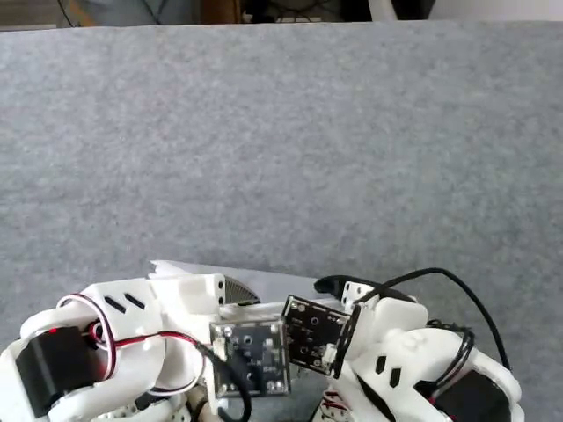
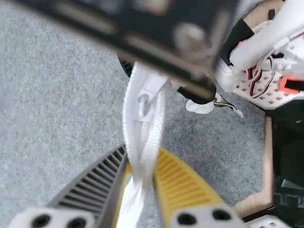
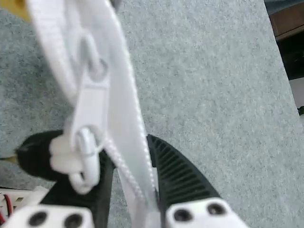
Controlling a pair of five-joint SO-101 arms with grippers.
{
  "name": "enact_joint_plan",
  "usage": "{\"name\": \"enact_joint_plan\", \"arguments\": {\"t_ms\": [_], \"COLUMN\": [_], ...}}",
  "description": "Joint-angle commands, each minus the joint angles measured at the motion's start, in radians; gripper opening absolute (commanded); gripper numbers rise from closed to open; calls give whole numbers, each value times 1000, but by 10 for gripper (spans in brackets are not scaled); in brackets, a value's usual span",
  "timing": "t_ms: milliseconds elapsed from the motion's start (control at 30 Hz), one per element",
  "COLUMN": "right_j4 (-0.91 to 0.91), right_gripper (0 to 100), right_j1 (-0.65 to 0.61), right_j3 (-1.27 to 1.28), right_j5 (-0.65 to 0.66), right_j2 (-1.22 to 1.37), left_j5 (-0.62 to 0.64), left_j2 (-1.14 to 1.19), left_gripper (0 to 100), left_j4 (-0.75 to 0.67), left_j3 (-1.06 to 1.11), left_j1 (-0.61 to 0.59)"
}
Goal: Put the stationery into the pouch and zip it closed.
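Left claw [image 2: 141, 152] and right claw [image 3: 126, 156] each clamp the white pouch [image 3: 111, 90] over grey felt table [image 1: 281, 132].

Woven cloth pouch [image 3: 124, 102], smooth plastic zip pull [image 3: 90, 116], rough felt table [image 1: 281, 132]

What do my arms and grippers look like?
Both arms are white plastic shells with black motors. The left arm carries red, black and white wires; the right arm a looping black cable. The left gripper has one grey and one yellow ribbed finger; the right gripper two black ribbed fingers.
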Motion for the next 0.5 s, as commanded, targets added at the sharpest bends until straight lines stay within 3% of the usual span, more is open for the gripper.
{"name": "enact_joint_plan", "arguments": {"t_ms": [0,467], "right_j4": [-31,-32], "right_gripper": [11,11], "right_j1": [-18,-18], "right_j3": [4,5], "right_j5": [3,3], "right_j2": [38,38], "left_j5": [37,38], "left_j2": [32,55], "left_gripper": [136,159], "left_j4": [-15,-51], "left_j3": [-48,-143], "left_j1": [-8,1]}}
